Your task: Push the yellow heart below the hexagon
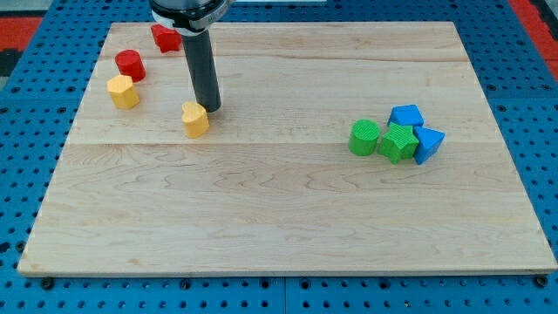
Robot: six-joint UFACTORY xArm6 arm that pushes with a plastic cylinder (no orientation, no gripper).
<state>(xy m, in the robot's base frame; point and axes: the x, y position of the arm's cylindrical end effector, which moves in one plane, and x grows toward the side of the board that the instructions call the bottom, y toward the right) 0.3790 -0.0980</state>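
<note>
The yellow heart (pixel 196 119) lies on the wooden board (pixel 288 218), left of centre. The yellow hexagon (pixel 123 92) sits further to the view's left and a little higher. My tip (pixel 210 108) is the lower end of the dark rod; it stands just to the upper right of the yellow heart, touching or nearly touching it. The rod rises from there to the view's top edge.
A red cylinder (pixel 130 64) sits just above the yellow hexagon. A red block (pixel 165 37) lies near the top edge, beside the rod. On the right is a cluster: green cylinder (pixel 364 138), green star (pixel 398 142), blue cube (pixel 406 116), blue triangular block (pixel 428 144).
</note>
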